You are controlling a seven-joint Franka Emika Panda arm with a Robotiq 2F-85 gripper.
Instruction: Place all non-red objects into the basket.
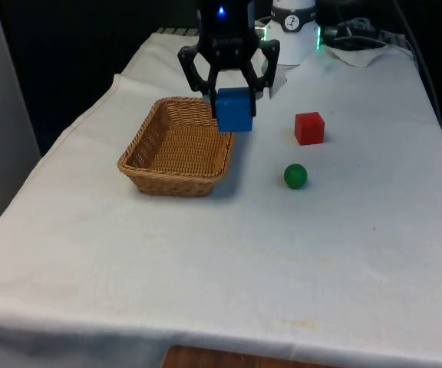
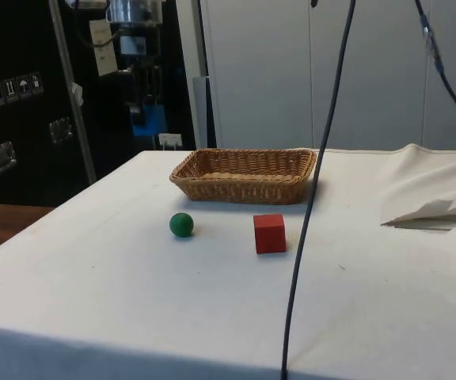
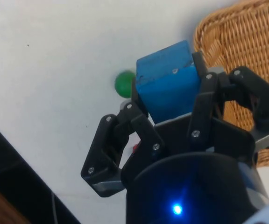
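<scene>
We see the pincer (image 1: 234, 98) clamped on a blue cube (image 1: 234, 110), held in the air above the wicker basket's (image 1: 176, 146) rim on the front view's right, while the red cube (image 1: 309, 128) and green ball (image 1: 295, 175) sit on the tabletop (image 1: 229, 261) further right.

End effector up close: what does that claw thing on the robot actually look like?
The end effector is black all over. Two fingers made of jointed plastic links branch from a rounded black body, pinned together with small silver screws. Each finger ends in a black tip pad.
</scene>
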